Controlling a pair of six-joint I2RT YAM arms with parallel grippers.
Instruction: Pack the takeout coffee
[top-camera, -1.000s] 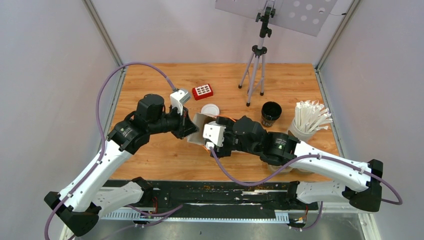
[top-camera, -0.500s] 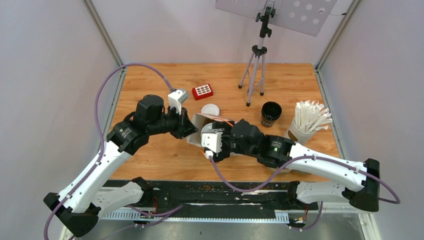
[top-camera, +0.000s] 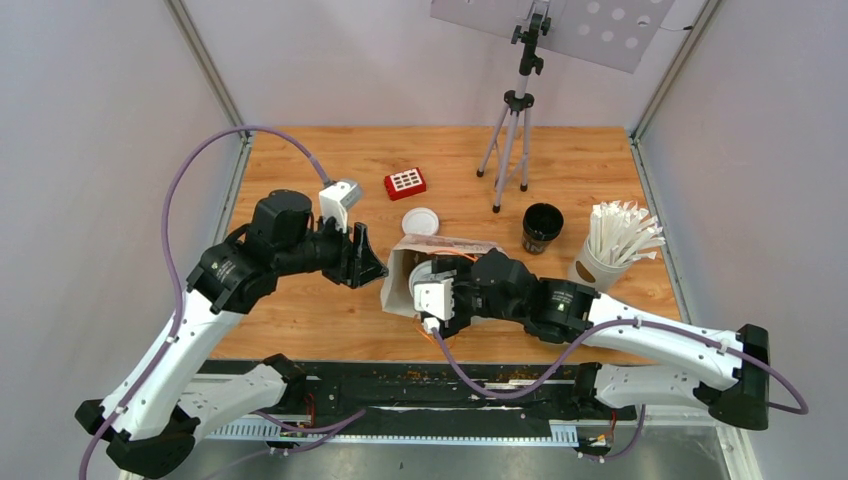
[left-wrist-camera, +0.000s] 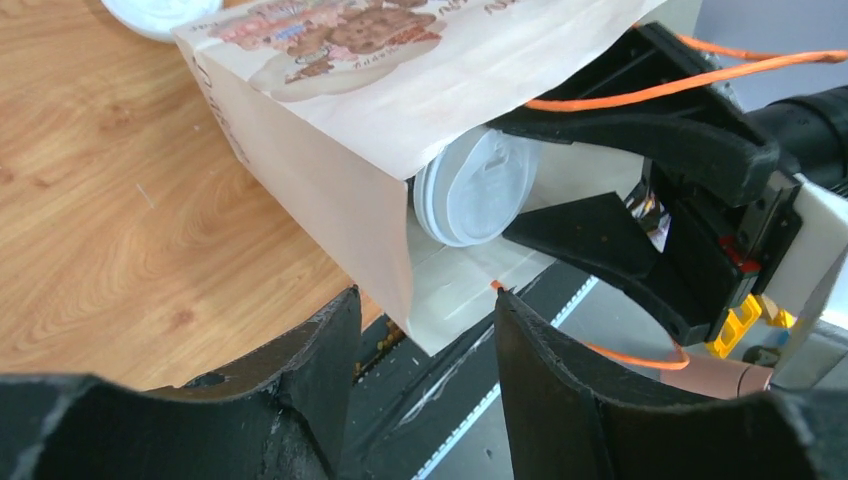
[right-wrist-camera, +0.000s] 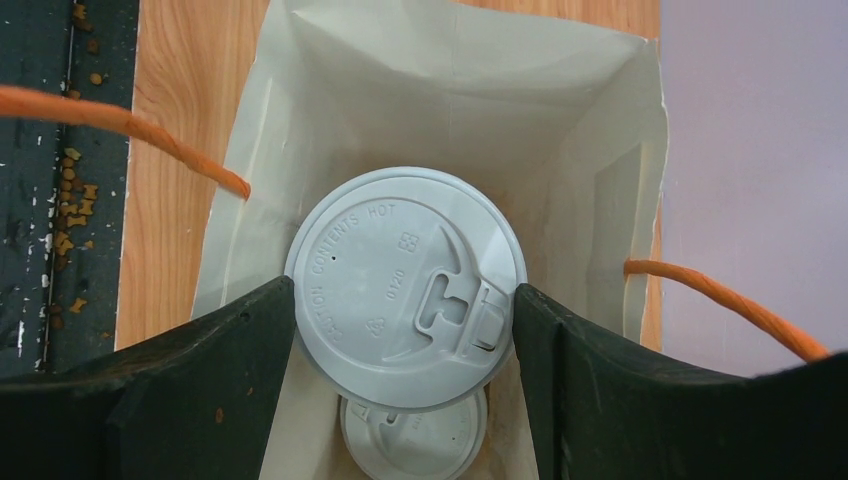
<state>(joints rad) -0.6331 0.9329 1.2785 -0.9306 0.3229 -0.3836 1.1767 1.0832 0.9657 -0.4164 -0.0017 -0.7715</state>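
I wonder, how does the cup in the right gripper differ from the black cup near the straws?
The held cup wears a white lid; the black cup beside the straws is open, unlidded. The held cup is clamped in the right gripper; the black cup touches no gripper. The held cup lies tipped inside the paper bag, lid facing sideways; the black cup stands upright on the table. The held cup's body is hidden.
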